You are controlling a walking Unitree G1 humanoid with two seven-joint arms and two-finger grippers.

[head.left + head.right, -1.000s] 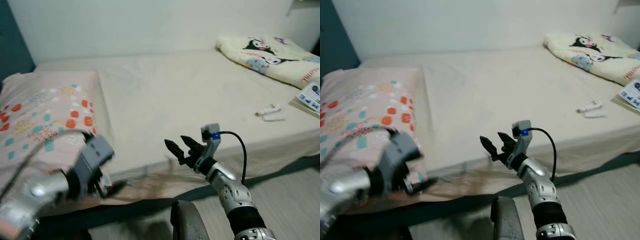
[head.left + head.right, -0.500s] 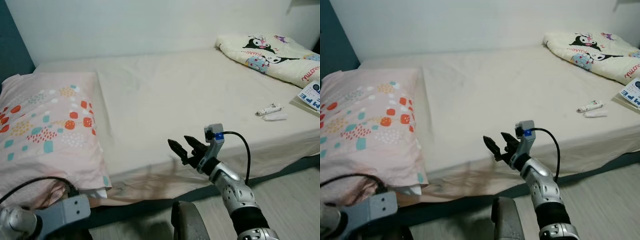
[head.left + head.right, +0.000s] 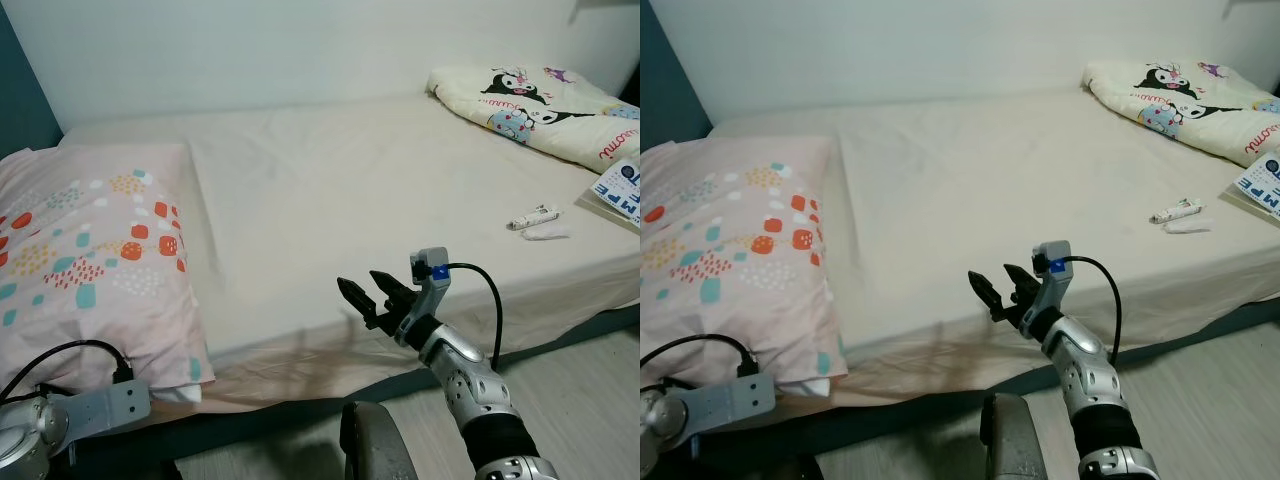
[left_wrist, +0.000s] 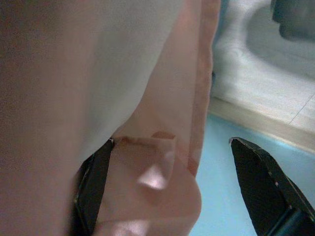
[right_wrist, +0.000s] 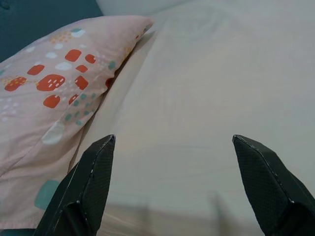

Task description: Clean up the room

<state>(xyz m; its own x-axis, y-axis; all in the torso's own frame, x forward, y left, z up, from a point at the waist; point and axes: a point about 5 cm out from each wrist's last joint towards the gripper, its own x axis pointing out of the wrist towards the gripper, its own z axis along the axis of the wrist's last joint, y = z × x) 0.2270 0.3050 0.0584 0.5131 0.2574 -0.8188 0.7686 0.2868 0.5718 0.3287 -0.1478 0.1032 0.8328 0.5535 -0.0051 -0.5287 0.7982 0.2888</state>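
A pink pillow with red and teal dots lies at the left end of the cream bed. My left arm hangs low beside the bed's front left corner. In the left wrist view my left gripper is open, with pink fabric draped against one finger. My right gripper is open and empty, hovering at the front edge of the bed and pointing left toward the pillow. A small tube and a white scrap lie on the bed at the right.
A folded cartoon-print blanket sits at the far right corner, with a printed booklet at the right edge. A white wall runs behind the bed. Pale wood floor shows at lower right, and part of my own dark body at the bottom.
My left arm has dropped from the pillow's front corner to about the level of the bed top. The right arm has stayed almost still. The view has shifted slightly.
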